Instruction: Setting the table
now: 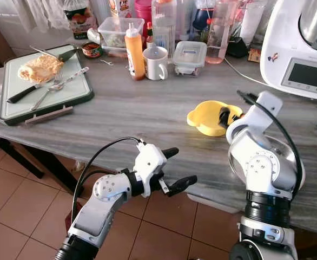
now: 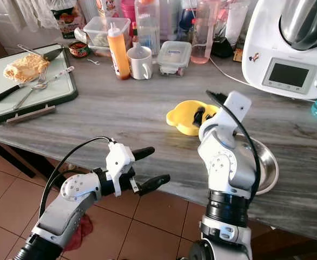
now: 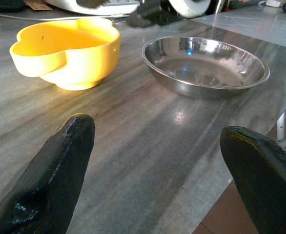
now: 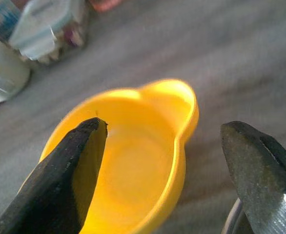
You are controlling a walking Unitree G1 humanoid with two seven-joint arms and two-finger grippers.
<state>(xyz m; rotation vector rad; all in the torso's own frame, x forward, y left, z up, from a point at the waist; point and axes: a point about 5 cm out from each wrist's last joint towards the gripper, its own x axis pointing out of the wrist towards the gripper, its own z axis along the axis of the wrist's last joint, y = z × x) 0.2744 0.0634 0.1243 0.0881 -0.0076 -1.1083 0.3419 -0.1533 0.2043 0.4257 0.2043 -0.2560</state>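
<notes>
1. We log 1 yellow bowl (image 2: 186,118) mid-table, 1 steel bowl (image 3: 205,64) beside it.
2. R gripper (image 4: 167,170) spread over yellow bowl; L gripper (image 1: 176,169) spread at table edge.
3. Behind: 1 mug (image 1: 156,63), 1 sauce bottle (image 1: 134,52), 1 tray (image 1: 72,97).

yellow bowl (image 1: 207,118), upright, beside steel bowl (image 3: 205,66)

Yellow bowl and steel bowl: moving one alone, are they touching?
Apart. The left wrist view shows bare tabletop between the yellow bowl and the steel bowl.
</notes>
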